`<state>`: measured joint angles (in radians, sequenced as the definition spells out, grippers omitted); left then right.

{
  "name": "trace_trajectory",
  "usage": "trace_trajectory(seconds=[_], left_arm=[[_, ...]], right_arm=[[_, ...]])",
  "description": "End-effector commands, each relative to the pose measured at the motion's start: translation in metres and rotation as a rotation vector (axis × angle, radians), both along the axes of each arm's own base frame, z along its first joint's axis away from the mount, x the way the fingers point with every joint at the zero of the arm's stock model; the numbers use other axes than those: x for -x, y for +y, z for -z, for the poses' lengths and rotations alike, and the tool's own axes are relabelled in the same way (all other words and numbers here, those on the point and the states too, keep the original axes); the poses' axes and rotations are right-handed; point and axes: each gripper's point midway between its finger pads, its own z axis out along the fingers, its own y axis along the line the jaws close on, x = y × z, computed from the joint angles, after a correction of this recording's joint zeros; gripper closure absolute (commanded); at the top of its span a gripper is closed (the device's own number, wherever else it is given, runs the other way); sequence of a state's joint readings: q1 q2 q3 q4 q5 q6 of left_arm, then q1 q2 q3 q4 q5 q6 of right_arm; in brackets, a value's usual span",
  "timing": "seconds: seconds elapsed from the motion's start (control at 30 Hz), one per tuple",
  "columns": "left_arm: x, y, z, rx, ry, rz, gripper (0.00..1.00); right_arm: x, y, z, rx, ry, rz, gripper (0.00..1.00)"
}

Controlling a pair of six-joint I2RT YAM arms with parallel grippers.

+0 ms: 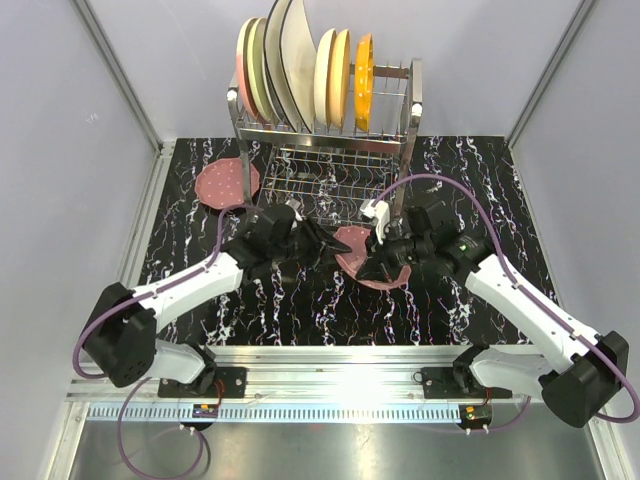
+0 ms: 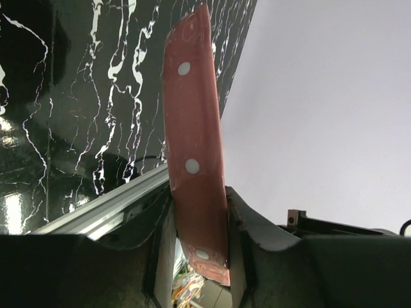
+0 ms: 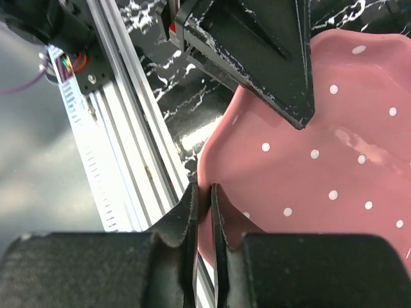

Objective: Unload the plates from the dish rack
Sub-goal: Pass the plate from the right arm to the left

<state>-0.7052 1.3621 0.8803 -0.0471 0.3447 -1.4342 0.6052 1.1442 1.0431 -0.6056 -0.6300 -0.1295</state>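
Observation:
A speckled maroon-pink plate (image 1: 352, 243) hangs over the table's middle, in front of the dish rack (image 1: 330, 170). My left gripper (image 1: 335, 240) is closed across its edge (image 2: 192, 128), with both fingers against it. My right gripper (image 1: 378, 262) is shut on its near rim (image 3: 321, 167), jaws pinched tight. The left fingers (image 3: 270, 58) lie over the plate's far side. A second maroon-pink plate (image 1: 227, 182) lies flat on the table to the left. Several plates stand upright in the rack's upper tier: pink-and-cream (image 1: 248, 60), large cream (image 1: 295, 50), cream round (image 1: 330, 65) and orange (image 1: 364, 70).
The rack's lower wire tier stands just behind both grippers. An aluminium rail (image 1: 330, 355) runs along the table's near edge, and it also shows in the right wrist view (image 3: 122, 147). Grey walls enclose the left, right and back.

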Motion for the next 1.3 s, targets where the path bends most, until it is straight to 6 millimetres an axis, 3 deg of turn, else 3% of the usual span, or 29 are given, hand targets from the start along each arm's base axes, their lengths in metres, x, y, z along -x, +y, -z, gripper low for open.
trace_trajectory(seconds=[0.0,0.07,0.17,0.2,0.23,0.3,0.5,0.6,0.83,0.87,1.03,1.27], left_arm=[[0.012,-0.012,-0.007,0.066,-0.130,0.140,0.78],[0.015,-0.018,-0.014,0.120,-0.181,0.181,0.81],[0.019,-0.021,-0.020,0.195,-0.265,0.222,0.97],[0.020,-0.024,-0.038,0.271,-0.340,0.244,1.00],[0.025,-0.023,-0.033,0.289,-0.345,0.256,1.00],[0.029,-0.024,-0.046,0.371,-0.403,0.280,1.00],[0.032,-0.024,-0.038,0.381,-0.401,0.305,1.00],[0.031,-0.024,-0.036,0.361,-0.402,0.308,1.00],[0.032,-0.022,-0.034,0.337,-0.415,0.308,1.00],[0.031,-0.022,-0.034,0.331,-0.425,0.310,1.00],[0.032,-0.017,-0.023,0.281,-0.434,0.319,1.00],[0.035,-0.002,-0.015,0.242,-0.484,0.333,1.00]], right_arm=[[-0.008,0.015,-0.049,-0.093,-0.196,-0.073,1.00],[-0.008,0.015,-0.050,-0.092,-0.207,-0.075,1.00],[-0.007,0.015,-0.051,-0.091,-0.217,-0.088,1.00],[-0.005,0.015,-0.052,-0.093,-0.219,-0.095,1.00],[-0.003,0.015,-0.052,-0.098,-0.212,-0.103,1.00],[-0.001,0.015,-0.052,-0.103,-0.210,-0.113,1.00],[0.003,0.013,-0.050,-0.099,-0.216,-0.125,0.95],[0.002,0.011,-0.050,-0.092,-0.228,-0.121,0.86],[0.003,0.007,-0.056,-0.084,-0.263,-0.125,0.52],[0.002,0.006,-0.058,-0.084,-0.274,-0.126,0.41],[0.004,-0.008,-0.068,-0.089,-0.320,-0.137,0.15],[-0.006,-0.035,-0.083,-0.064,-0.391,-0.052,0.06]])
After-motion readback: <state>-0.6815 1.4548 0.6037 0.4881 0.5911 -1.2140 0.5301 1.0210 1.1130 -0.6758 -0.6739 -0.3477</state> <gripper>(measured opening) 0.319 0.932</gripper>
